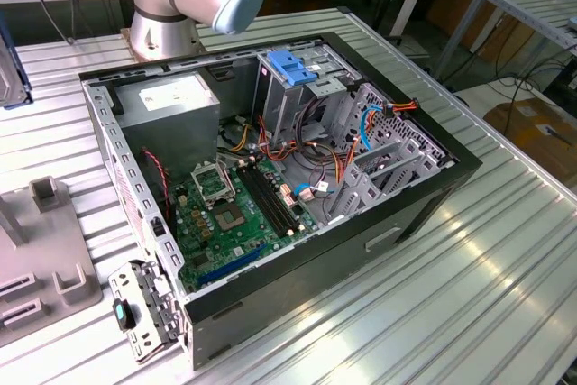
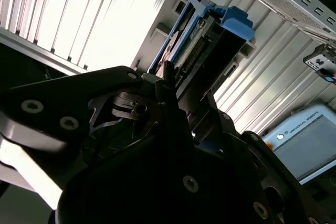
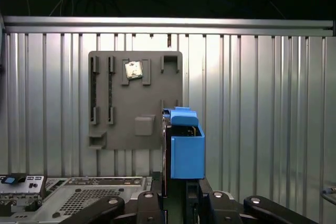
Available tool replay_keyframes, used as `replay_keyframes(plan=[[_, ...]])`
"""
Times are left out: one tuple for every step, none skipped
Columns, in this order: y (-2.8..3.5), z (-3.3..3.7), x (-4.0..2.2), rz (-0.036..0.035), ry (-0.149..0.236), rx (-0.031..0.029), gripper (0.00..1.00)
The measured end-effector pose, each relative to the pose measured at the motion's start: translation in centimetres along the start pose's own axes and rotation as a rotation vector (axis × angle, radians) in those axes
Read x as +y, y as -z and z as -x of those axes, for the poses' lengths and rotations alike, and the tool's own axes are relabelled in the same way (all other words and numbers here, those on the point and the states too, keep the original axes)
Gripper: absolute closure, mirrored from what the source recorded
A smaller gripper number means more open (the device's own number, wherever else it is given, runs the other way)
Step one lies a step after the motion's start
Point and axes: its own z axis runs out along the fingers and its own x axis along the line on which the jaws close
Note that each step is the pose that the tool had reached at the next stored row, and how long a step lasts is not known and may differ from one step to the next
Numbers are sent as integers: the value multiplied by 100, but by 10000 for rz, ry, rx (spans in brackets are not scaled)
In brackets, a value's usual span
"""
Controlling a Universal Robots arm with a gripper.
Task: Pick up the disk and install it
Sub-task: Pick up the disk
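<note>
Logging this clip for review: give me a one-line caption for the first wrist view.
The tool grips the blue-framed disk edge-on by the grey fixture plate on the ribbed table.

Slab-shaped grey-metal disk (image 3: 186, 148) framed in a bright blue plastic carrier, turned on edge, one end clamped in the gripper (image 3: 183, 192), against a grey holder plate's (image 3: 152, 93) edge

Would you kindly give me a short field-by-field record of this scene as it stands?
gripper: shut on the disk
disk pose: held on edge, over the side of the fixture plate
fixture plate: grey, lying on the ribbed table, with a small chip in one recess
computer case: open, on the table, drive cage inside
</note>
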Motion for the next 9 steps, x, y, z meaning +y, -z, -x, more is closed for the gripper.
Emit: replay_keyframes(plan=[[0,0,-43,0,0,0,65],[0,0,-71,1,1,0,65],[0,0,-97,0,0,0,65],[0,0,-125,0,0,0,65],[-1,0,-158,-1,1,0,65],[-1,0,-186,-1,0,-1,65],[-1,1,-217,0,0,0,65],[-1,0,-268,0,0,0,65],[-1,0,-300,1,0,0,65]])
